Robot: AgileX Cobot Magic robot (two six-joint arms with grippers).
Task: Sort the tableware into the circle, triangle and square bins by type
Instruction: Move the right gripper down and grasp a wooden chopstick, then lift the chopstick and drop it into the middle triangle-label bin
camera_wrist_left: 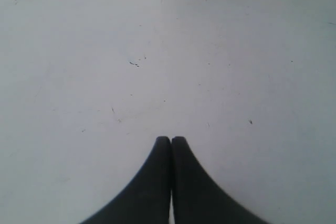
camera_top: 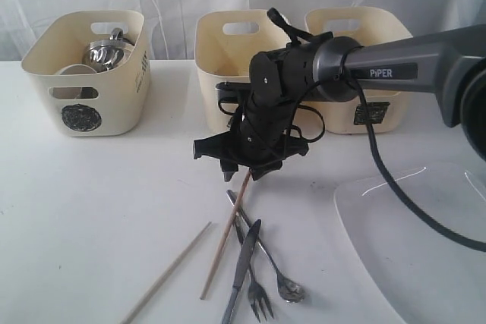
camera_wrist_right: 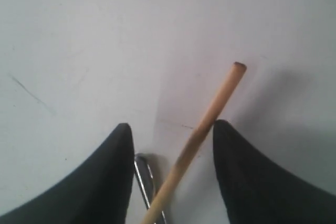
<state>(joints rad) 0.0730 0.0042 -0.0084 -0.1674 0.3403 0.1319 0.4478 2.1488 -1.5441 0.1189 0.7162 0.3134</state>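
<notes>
Closest to the exterior camera, the cutlery lies loose on the table (camera_top: pixel 91 210): a knife (camera_top: pixel 243 267), a fork (camera_top: pixel 260 301) and a spoon (camera_top: pixel 291 290) overlap in a small heap. One chopstick (camera_top: pixel 165 273) lies apart to their left, and the other chopstick (camera_top: pixel 224 237) rests just beside the heap. The big white plate (camera_top: pixel 410 248) sits to the right, running off the frame edge. The right gripper (camera_top: pixel 241 176) hangs over the far tip of that other chopstick. Its wrist view shows the jaws wide apart, with the stick (camera_wrist_right: pixel 210 114) passing between them and nothing clamped. I judge it picked the free far tip because the lower part lies against a metal handle (camera_wrist_right: pixel 144 174) that shows by one finger. Closing there should catch wood alone, though the handle sits close enough to be nudged. The left gripper (camera_wrist_left: pixel 171 140) is pressed shut with nothing in it, over bare table and out of the way. Open table lies to the left and behind, so a lift toward the back row looks unobstructed. At the far edge stand three bins. The left bin (camera_top: pixel 45 89) bears a circle mark and already holds steel mugs (camera_top: pixel 106 52). The middle bin (camera_top: pixel 216 51) has its mark hidden by the arm. The right bin (camera_top: pixel 380 24) bears a squarish mark.
</notes>
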